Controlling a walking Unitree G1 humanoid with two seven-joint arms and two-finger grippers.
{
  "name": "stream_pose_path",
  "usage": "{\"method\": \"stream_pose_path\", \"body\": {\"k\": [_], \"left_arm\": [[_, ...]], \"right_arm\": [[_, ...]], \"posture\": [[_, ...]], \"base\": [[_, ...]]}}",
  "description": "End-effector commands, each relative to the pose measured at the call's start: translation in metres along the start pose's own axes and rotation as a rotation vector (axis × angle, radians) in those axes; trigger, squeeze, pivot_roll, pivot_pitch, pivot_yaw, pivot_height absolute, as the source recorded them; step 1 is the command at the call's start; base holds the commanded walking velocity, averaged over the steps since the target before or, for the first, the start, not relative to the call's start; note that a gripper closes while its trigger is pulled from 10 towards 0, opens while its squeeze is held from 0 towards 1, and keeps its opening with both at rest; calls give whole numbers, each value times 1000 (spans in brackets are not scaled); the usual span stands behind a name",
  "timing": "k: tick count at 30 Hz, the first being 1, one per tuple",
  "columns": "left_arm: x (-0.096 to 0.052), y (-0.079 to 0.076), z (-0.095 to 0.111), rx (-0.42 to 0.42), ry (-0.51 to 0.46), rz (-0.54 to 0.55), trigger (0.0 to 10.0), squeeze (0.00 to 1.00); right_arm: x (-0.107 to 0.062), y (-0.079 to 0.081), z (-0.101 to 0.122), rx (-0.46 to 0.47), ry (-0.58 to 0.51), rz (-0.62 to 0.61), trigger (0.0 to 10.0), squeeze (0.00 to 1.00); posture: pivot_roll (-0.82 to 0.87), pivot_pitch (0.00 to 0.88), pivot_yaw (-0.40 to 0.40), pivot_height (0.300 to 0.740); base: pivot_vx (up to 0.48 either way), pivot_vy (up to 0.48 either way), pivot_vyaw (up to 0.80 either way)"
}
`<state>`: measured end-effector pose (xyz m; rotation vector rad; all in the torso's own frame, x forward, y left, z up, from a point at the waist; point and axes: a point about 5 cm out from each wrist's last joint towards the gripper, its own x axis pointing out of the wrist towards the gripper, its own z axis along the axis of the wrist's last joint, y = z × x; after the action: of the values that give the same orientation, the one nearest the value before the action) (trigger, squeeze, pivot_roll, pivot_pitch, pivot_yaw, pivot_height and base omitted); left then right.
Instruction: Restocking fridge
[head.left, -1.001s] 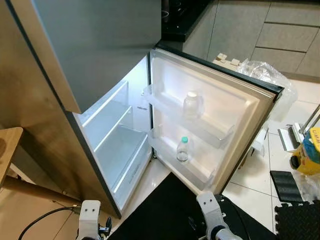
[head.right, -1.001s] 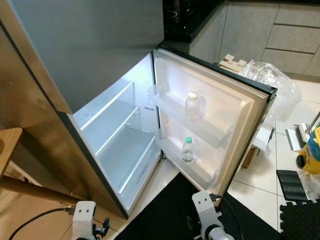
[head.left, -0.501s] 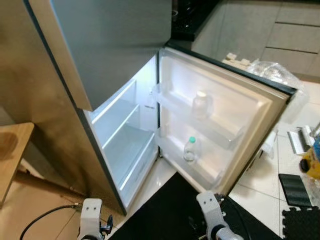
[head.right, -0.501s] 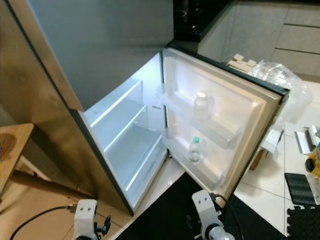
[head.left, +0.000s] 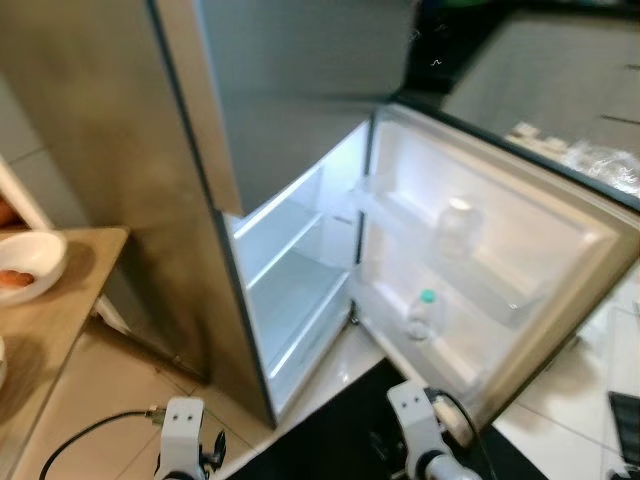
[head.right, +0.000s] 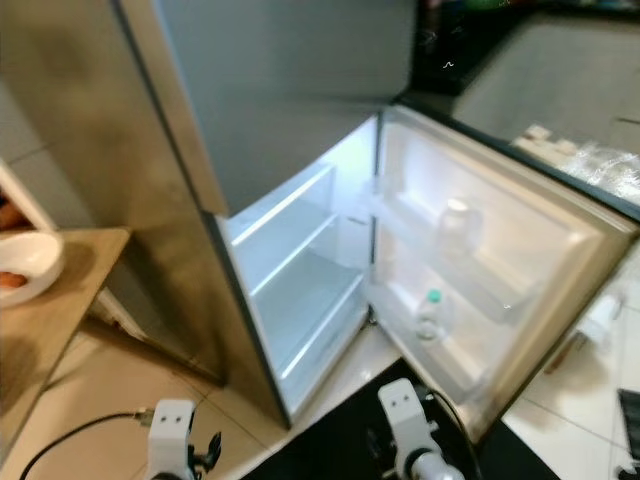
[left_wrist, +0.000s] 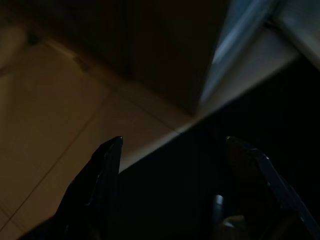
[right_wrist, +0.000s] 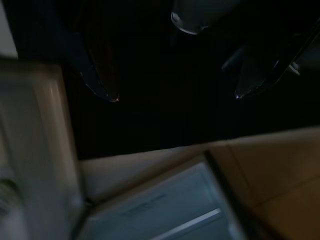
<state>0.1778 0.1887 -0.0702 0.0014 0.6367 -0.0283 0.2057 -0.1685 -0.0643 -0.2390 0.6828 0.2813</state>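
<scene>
At the far left, a white bowl (head.left: 28, 266) with orange-brown contents rests on a wooden table (head.left: 62, 320). Right of the table stands the fridge (head.right: 160, 190), its side panel a brushed bronze-grey. The lower door (head.left: 540, 260) is swung wide open to the right, and the lit interior shows bare white shelves (head.right: 300, 270).

Two bottles sit in the door racks. A clear bottle with a white cap (head.left: 455, 228) stands in the upper rack. A smaller bottle with a green cap (head.left: 423, 314) stands in the lower rack, below it and slightly to the left.

A black mat (head.left: 340, 440) lies on the floor in front of the open fridge.

Both arms hang low near the floor. The left gripper (left_wrist: 170, 150) hangs over the edge where the tile meets the mat, fingers spread apart and holding nothing. The right gripper (right_wrist: 175, 95) hangs above the mat near the fridge base, fingers likewise apart and empty. The head views are motion-blurred.
</scene>
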Motion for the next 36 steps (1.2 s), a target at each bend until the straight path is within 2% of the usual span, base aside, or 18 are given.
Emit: {"method": "stream_pose_path", "body": {"k": [1,9,11,32,36], "left_arm": [[-2,3,-3,13,15,5,10000,0],[-1,3,-3,13,16,1,10000,0],[-1,2,-2,11,13,-2,10000,0],[3,1,3,-23,11,14,10000,0],[2,-1,2,-2,13,-7,10000,0]], "right_arm": [[0,1,-1,15,0,-6,10000,0],[0,0,-1,18,0,-11,10000,0],[-1,0,-2,51,4,-26,10000,0],[0,-2,-1,58,6,-31,10000,0],[0,-2,-1,58,5,-32,10000,0]], "posture": [[-62,45,36,719],[-65,49,36,719],[-66,55,37,719],[-65,67,33,719],[-65,69,31,719]], "base": [[0,0,575],[0,0,553],[0,0,0],[0,0,0],[0,0,0]]}}
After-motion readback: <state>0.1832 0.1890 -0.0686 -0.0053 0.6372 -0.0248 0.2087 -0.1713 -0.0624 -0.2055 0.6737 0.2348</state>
